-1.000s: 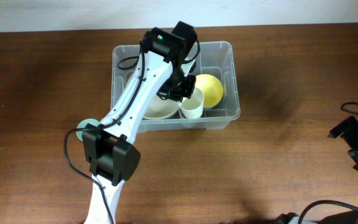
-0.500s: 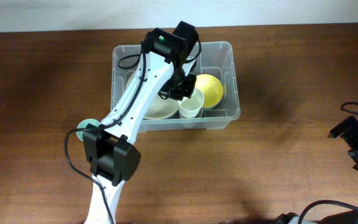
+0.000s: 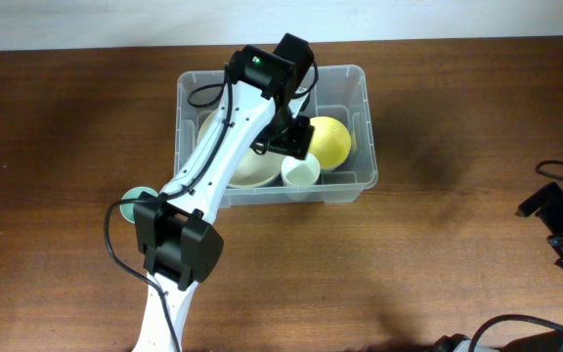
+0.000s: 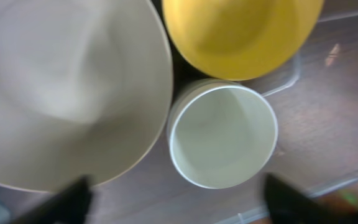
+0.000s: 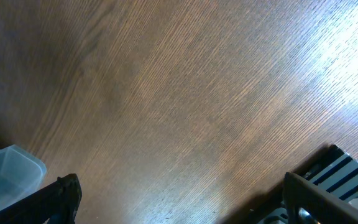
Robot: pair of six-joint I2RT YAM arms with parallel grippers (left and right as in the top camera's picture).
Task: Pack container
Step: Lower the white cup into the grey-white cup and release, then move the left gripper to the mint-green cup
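Observation:
The clear container [image 3: 365, 117] stands at the table's back centre. In it lie a cream bowl [image 3: 247, 168], a yellow bowl [image 3: 328, 140] and an upright white cup [image 3: 301, 172]. My left gripper [image 3: 296, 137] hangs open just above the cup and the yellow bowl, holding nothing. In the left wrist view the cup [image 4: 222, 142] sits between the cream bowl [image 4: 61, 93] and the yellow bowl [image 4: 241, 31], with the left gripper [image 4: 179, 202] spread wide below it. My right gripper [image 3: 560, 230] rests open at the far right over bare wood, as the right wrist view [image 5: 185, 199] also shows.
A small teal round object [image 3: 133, 196] lies on the table left of the container, partly hidden by the left arm. The container's corner [image 5: 5, 168] shows at the lower left of the right wrist view. Cables lie by the right arm.
The left gripper has opened above the white cup, which still stands in the container. The right arm has not moved.

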